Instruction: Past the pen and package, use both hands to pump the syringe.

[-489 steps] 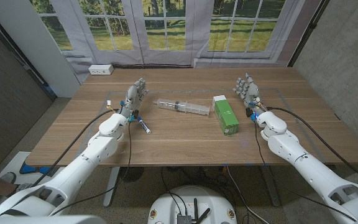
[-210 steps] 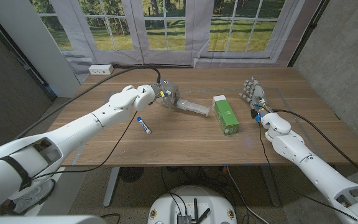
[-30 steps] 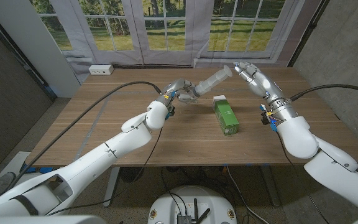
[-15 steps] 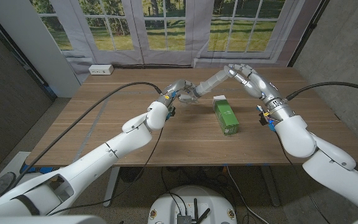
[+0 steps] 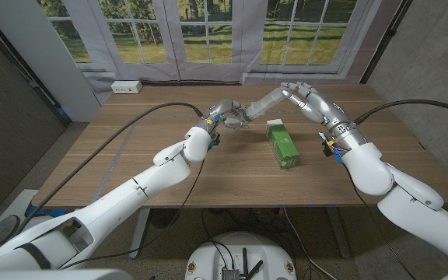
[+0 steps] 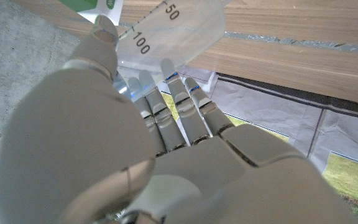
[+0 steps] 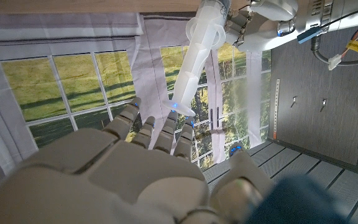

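Observation:
My left hand (image 5: pixel 228 115) grips the barrel of the clear syringe (image 5: pixel 261 103) and holds it tilted above the table, behind the green package (image 5: pixel 282 145). The barrel's 50 and 100 marks (image 6: pixel 157 28) show just past my left hand's fingers (image 6: pixel 173 106). My right hand (image 5: pixel 308 99) reaches in from the right, and its fingertips (image 7: pixel 174 115) touch the plunger end of the syringe (image 7: pixel 197 56), with the thumb (image 7: pixel 244 180) held apart. My left hand (image 7: pixel 260 28) clasps the syringe's far end in the right wrist view.
A white power strip (image 5: pixel 126 87) lies at the table's far left corner. Cables run along both arms over the wooden table (image 5: pixel 232 179). Curtained windows (image 5: pixel 208 31) stand behind the table's far edge.
My right hand has moved left and closed in on the syringe's raised plunger end, now touching it. Earlier my left hand lifted the syringe off the table; it now holds still.

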`<state>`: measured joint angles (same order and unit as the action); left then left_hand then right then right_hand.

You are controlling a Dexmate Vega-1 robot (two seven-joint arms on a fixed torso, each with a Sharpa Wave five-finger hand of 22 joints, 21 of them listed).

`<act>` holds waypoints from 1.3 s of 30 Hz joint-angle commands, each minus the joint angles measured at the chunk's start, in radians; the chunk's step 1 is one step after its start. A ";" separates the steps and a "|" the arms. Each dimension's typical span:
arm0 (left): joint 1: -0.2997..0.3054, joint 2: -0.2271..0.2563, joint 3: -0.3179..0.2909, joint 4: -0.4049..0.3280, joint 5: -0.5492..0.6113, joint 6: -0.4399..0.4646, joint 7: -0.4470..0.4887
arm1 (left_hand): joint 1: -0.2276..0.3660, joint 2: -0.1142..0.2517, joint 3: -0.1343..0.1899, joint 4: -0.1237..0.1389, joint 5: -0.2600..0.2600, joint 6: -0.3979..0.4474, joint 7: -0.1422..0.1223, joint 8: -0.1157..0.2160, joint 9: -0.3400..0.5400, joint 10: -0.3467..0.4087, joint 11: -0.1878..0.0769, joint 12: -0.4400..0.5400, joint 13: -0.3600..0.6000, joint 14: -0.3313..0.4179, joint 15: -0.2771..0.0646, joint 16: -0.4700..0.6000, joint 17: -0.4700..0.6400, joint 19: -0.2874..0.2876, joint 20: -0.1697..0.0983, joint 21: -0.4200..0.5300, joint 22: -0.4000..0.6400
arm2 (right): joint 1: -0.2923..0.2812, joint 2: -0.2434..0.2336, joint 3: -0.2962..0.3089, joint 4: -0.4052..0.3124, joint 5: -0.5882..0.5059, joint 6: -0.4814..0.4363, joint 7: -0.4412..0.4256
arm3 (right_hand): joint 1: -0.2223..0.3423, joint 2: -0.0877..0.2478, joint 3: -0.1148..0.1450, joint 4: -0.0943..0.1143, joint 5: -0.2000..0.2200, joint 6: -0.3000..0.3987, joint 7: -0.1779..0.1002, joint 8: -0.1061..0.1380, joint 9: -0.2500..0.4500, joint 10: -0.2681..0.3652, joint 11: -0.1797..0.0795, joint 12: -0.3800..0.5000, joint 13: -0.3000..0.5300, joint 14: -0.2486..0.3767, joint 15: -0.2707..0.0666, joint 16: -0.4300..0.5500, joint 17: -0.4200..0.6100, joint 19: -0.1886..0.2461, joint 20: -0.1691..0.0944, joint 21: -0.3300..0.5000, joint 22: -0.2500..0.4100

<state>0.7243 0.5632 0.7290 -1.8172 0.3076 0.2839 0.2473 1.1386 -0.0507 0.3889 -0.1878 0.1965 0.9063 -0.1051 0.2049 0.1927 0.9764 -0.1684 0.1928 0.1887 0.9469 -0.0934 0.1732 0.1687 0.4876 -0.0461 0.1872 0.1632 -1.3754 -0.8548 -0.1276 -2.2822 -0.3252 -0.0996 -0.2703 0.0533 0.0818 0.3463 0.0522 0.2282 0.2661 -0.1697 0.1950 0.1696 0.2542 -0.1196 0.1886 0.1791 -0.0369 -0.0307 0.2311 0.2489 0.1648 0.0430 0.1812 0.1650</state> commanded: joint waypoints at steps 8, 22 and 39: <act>-0.001 -0.006 0.002 0.012 0.001 -0.014 0.008 | -0.022 0.132 0.028 0.017 0.005 0.074 0.011 0.005 0.004 0.035 -0.039 0.004 0.005 0.036 -0.145 0.005 0.002 0.000 -0.145 -0.003 0.002 | 0.016 -0.021 -0.013 0.008 -0.010 -0.005 0.014 | 0.001 0.013 -0.003 -0.009 -0.007 0.016 0.009 0.002 0.006 0.021 0.002 0.009 0.003 0.001 -0.012 0.008 0.002 -0.006 0.000 0.008 0.006; -0.001 -0.011 0.001 0.020 -0.005 -0.021 0.008 | -0.022 0.131 0.032 0.016 0.005 0.076 0.008 0.005 0.004 0.037 -0.039 0.005 0.006 0.035 -0.145 0.005 0.003 -0.001 -0.145 -0.003 0.002 | 0.046 -0.032 -0.041 0.010 -0.015 -0.007 0.031 | 0.000 0.015 -0.004 -0.014 -0.010 0.053 0.025 0.012 0.007 0.045 0.008 0.012 0.004 0.003 -0.012 0.012 0.003 -0.005 -0.002 0.009 0.006; 0.000 -0.012 0.001 0.018 -0.002 -0.025 0.012 | -0.023 0.131 0.035 0.015 0.005 0.076 0.010 0.005 0.005 0.039 -0.039 0.006 0.006 0.036 -0.146 0.006 0.003 -0.002 -0.145 -0.003 0.002 | 0.080 -0.039 -0.080 0.023 -0.009 0.001 0.043 | -0.003 0.018 -0.006 -0.017 -0.011 0.069 0.032 0.011 0.008 0.067 0.011 0.014 0.005 0.008 -0.012 0.017 0.004 -0.007 -0.001 0.009 0.006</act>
<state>0.7234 0.5533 0.7310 -1.7972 0.3038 0.2623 0.2548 1.1386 -0.0507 0.3955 -0.1944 0.1932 0.9064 -0.1050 0.2050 0.1932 0.9764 -0.1685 0.1928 0.1921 0.9471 -0.0935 0.1737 0.1699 0.4875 -0.0462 0.1872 0.1632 -1.3169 -0.8880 -0.1820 -2.2665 -0.3373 -0.1021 -0.2360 0.0533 0.0818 0.3393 0.0398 0.2206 0.3272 -0.1410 0.2011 0.1769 0.3132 -0.1072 0.2001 0.1794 -0.0334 -0.0342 0.2435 0.2486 0.1649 0.0430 0.1859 0.1703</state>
